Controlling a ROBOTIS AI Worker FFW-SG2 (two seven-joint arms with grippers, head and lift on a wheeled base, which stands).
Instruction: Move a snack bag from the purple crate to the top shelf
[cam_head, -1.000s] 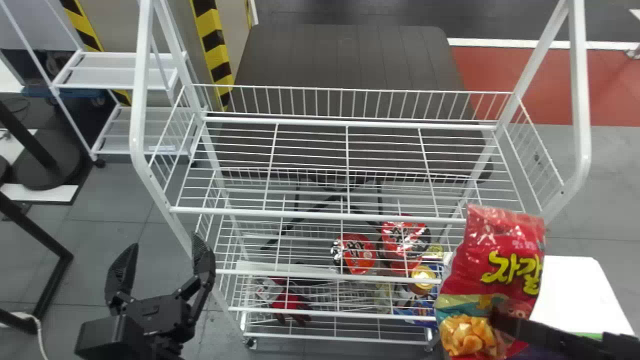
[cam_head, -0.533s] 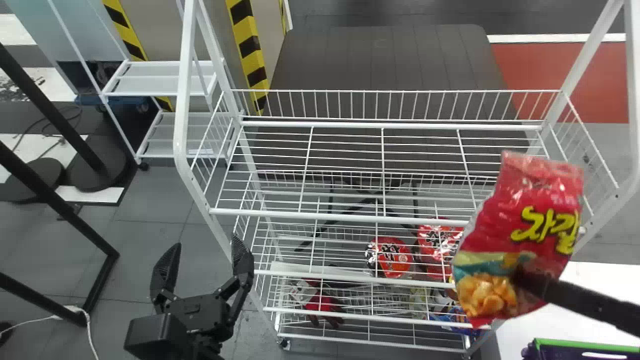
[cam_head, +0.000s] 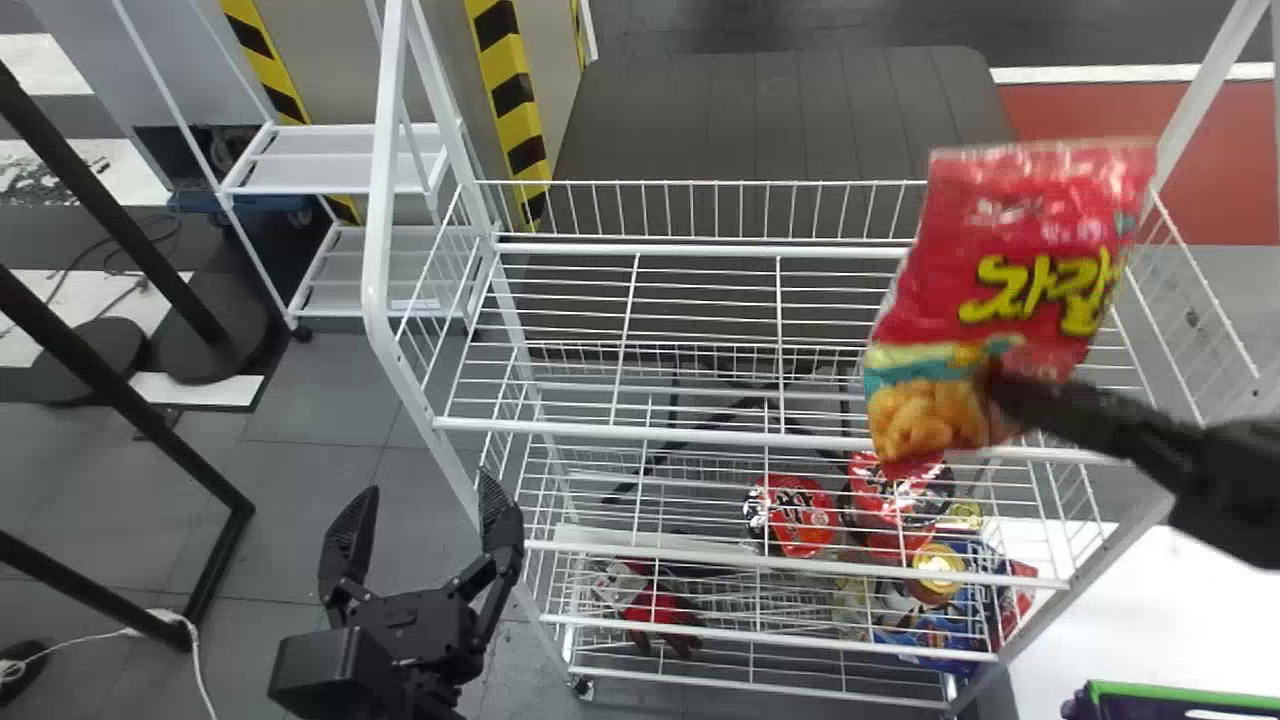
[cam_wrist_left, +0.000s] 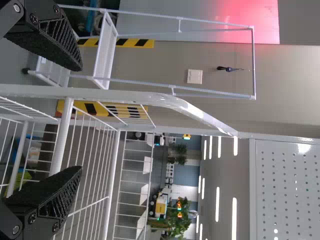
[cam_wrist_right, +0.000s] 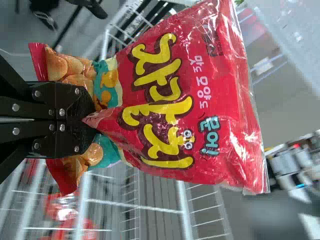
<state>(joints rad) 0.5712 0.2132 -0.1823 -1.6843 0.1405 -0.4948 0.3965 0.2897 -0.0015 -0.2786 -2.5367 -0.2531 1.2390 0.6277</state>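
The red snack bag (cam_head: 1010, 270) is held upright over the right part of the top shelf (cam_head: 690, 330) in the head view, its lower end overlapping the front rail. My right gripper (cam_head: 1005, 385) is shut on its lower part; in the right wrist view the gripper (cam_wrist_right: 90, 117) pinches a fold of the snack bag (cam_wrist_right: 185, 100). Left of the rack, low down, my left gripper (cam_head: 420, 510) stays parked with fingers apart. The left wrist view shows the left gripper (cam_wrist_left: 80, 117) with nothing between its fingers. At the bottom right lies a corner of the purple crate (cam_head: 1180, 700) with a green rim.
White posts (cam_head: 385, 200) flank the wire rack, and a low wire fence (cam_head: 700, 210) lines the top shelf's back. Red packages (cam_head: 800, 515) sit on lower shelves. A white table (cam_head: 1130, 600) stands at the right, black poles (cam_head: 130, 400) at the left.
The bag and right gripper have risen from beside the rack's right front to over the top shelf. The head view has shifted, so the rack appears farther right. The left gripper remains apart.
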